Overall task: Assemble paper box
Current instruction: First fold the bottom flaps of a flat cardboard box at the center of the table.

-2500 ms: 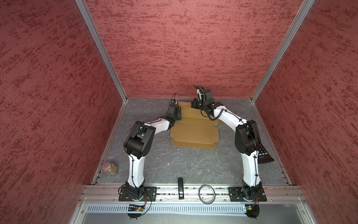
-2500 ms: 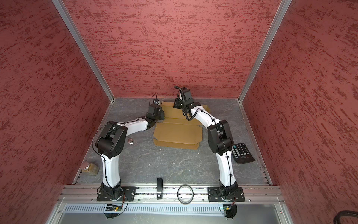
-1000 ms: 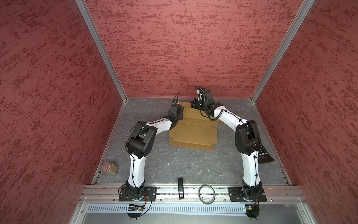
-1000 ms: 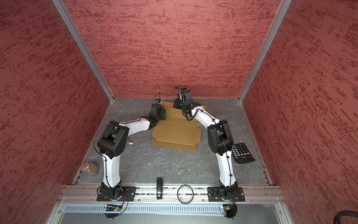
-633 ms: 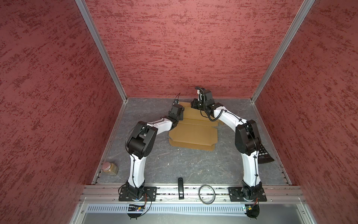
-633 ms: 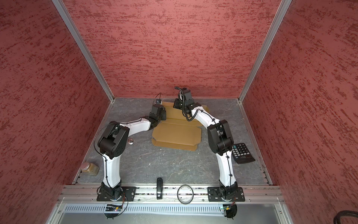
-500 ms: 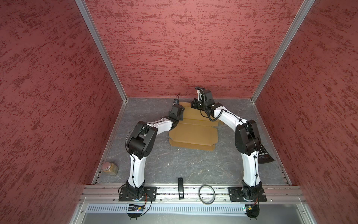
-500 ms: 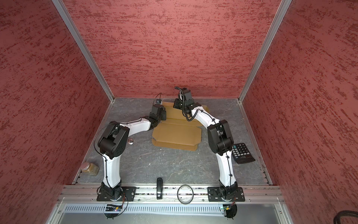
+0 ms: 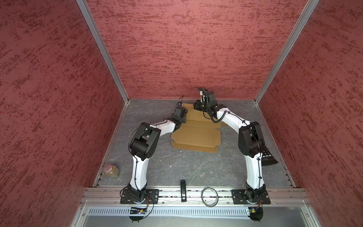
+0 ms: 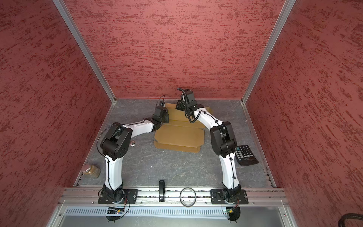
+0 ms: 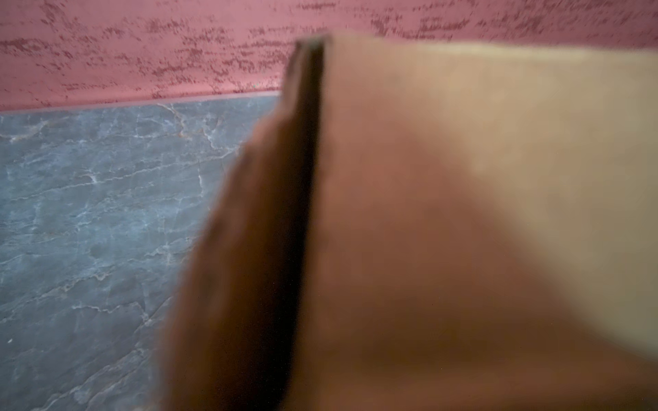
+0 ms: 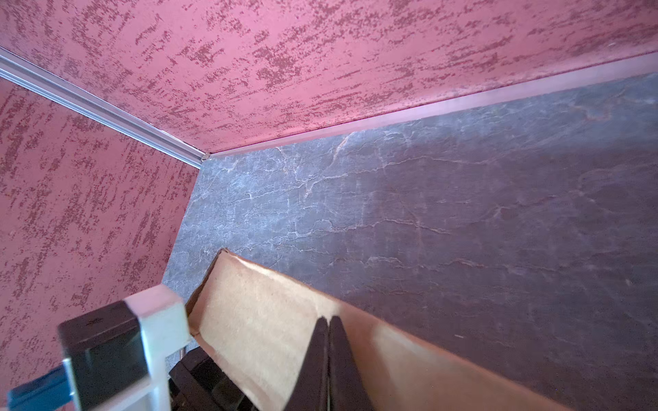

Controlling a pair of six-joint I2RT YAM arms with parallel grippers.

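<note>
**Two robot arms work the far edge of a half-flat cardboard box**

At left, the left gripper point(image 9: 183, 112) sits at the far left corner of the paper box point(image 9: 196, 135). Its wrist camera is filled with blurred cardboard, so how wide its jaws stand, or whether they hold anything, cannot be told. The box lies mid-table toward the back wall as a creased sheet on the grey table point(image 9: 176, 167), with its near panels flat and a far flap lifted. At right, the right gripper point(image 12: 328, 341) has its jaws pressed together with nothing seen between them, set against the face of that lifted flap. The cardboard looks light, stiff across its panels and willing to bend only at the creases. It would probably slide on the smooth table, so a pinch on a flap's free edge, with the base pinned, seems the surest hold.
</note>
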